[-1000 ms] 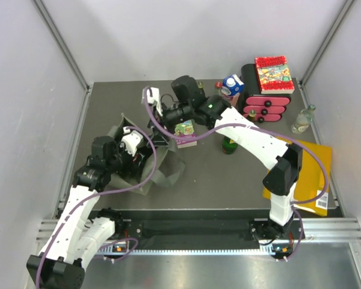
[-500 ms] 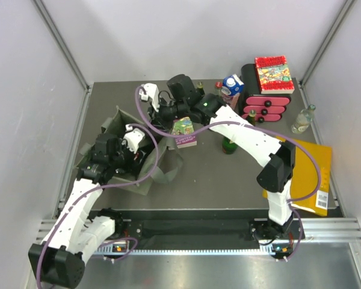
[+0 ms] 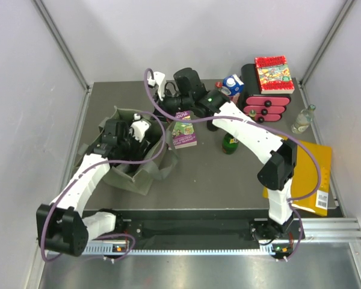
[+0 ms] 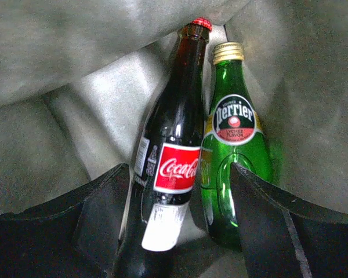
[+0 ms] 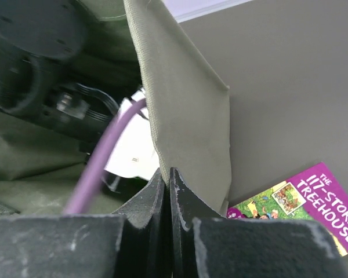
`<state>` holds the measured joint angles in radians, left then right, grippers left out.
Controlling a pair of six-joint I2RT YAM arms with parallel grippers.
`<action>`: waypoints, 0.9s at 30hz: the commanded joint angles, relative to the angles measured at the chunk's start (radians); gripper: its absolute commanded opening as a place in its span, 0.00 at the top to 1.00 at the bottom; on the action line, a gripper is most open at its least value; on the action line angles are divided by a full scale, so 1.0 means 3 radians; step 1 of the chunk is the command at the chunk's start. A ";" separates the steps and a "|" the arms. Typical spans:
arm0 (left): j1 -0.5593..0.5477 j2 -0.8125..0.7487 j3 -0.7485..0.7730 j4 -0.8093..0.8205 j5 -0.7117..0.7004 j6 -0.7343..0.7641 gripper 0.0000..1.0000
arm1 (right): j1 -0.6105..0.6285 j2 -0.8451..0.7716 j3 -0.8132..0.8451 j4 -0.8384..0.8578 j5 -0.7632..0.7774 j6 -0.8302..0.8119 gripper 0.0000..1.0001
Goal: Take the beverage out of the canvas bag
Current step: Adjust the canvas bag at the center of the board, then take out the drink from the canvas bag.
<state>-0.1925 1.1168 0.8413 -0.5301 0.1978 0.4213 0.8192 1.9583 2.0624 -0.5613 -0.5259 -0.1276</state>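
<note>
- We find the canvas bag (image 3: 131, 178) slumped on the left part of the table (image 3: 222, 180), its mouth gaping upward.
- Two bottles lie side by side, touching, on the cloth floor inside the canvas bag.
- The Coca-Cola bottle (image 4: 171, 156) is dark glass with a red cap; its red label carries "Coca-Cola" in white script, and a white panel below it has print too small to read.
- The Perrier bottle (image 4: 235, 150) is green glass with a gold cap; its label reads "Perrier" above a red dot. We cannot read the smaller line beneath it with confidence.
- The left gripper (image 4: 178, 174) is inside the canvas bag with its jaws spread wide, one finger beside the Coca-Cola bottle and the other over the Perrier bottle, gripping nothing.
- The right gripper (image 5: 167, 179) is clamped tight on the cloth at the far right edge of the canvas bag and holds it raised.
- Just right of the canvas bag lies a purple book (image 5: 301, 208) titled "THE 117-STOREY TREEHOUSE".
- Farther right of the canvas bag stands a green bottle (image 3: 230, 144).
- Well apart from the canvas bag, at the far right, we see a blue-and-white carton (image 3: 231, 86), a pink drawer box (image 3: 266, 102) with a red book (image 3: 274, 73) on top, a clear bottle (image 3: 303, 118) and a yellow envelope (image 3: 310, 174); their writing is illegible.
</note>
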 commanded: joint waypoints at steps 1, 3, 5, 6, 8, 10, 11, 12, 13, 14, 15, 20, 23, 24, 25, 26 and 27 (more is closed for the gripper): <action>-0.0003 0.0260 0.0288 -0.0012 0.0062 0.0191 0.22 | -0.0082 -0.0024 0.0105 0.0393 -0.0205 0.0226 0.99; -0.0023 0.0383 0.0330 -0.0038 0.0006 0.0267 0.21 | -0.0102 -0.0013 0.0100 0.0399 -0.0221 0.0246 0.99; -0.0038 0.0444 0.0350 -0.0048 -0.0020 0.0329 0.20 | -0.0123 0.0007 0.0105 0.0398 -0.0241 0.0262 0.99; -0.0039 0.0505 0.0355 -0.0043 -0.0056 0.0369 0.20 | -0.0128 0.0002 0.0105 0.0399 -0.0251 0.0267 0.99; -0.0039 0.0567 0.0371 -0.0048 -0.0081 0.0400 0.20 | -0.0148 0.0007 0.0100 0.0393 -0.0262 0.0267 0.99; -0.0044 0.0674 0.0381 -0.0048 -0.0107 0.0446 0.20 | -0.0159 0.0012 0.0100 0.0393 -0.0272 0.0267 0.99; -0.0054 0.0710 0.0386 -0.0038 -0.0112 0.0447 0.15 | -0.0159 0.0017 0.0100 0.0373 -0.0282 0.0267 0.99; -0.0059 0.0782 0.0391 -0.0028 -0.0117 0.0447 0.15 | -0.0164 0.0022 0.0095 0.0368 -0.0287 0.0262 0.99; -0.0069 0.0823 0.0386 -0.0013 -0.0132 0.0436 0.14 | -0.0169 0.0027 0.0100 0.0363 -0.0292 0.0262 0.99; -0.0079 0.0848 0.0386 0.0028 -0.0133 0.0416 0.13 | -0.0169 0.0033 0.0100 0.0348 -0.0297 0.0257 0.99; -0.0079 0.0920 0.0381 0.0049 -0.0143 0.0380 0.12 | -0.0174 0.0033 0.0095 0.0342 -0.0298 0.0257 0.99; -0.0110 0.1135 0.0401 0.0095 -0.0209 0.0334 0.08 | -0.0179 0.0033 0.0059 0.0312 -0.0323 0.0231 0.98; -0.0120 0.1263 0.0427 0.0080 -0.0209 0.0360 0.08 | -0.0179 0.0048 0.0054 0.0312 -0.0323 0.0231 0.98; -0.0120 0.1319 0.0427 0.0079 -0.0209 0.0385 0.09 | -0.0179 0.0043 0.0049 0.0312 -0.0323 0.0236 0.98; -0.0120 0.1349 0.0407 0.0090 -0.0204 0.0385 0.10 | -0.0179 0.0033 0.0038 0.0312 -0.0318 0.0236 0.98; -0.0120 0.1400 0.0397 0.0100 -0.0199 0.0395 0.10 | -0.0179 0.0023 0.0018 0.0327 -0.0323 0.0236 0.98; -0.0120 0.1426 0.0381 0.0105 -0.0189 0.0390 0.11 | -0.0179 0.0017 0.0008 0.0327 -0.0323 0.0236 0.98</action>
<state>-0.2192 1.4719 0.9550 -0.4889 0.1577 0.5404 0.7521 1.9911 2.0586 -0.5007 -0.5339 -0.0696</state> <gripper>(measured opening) 0.901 0.021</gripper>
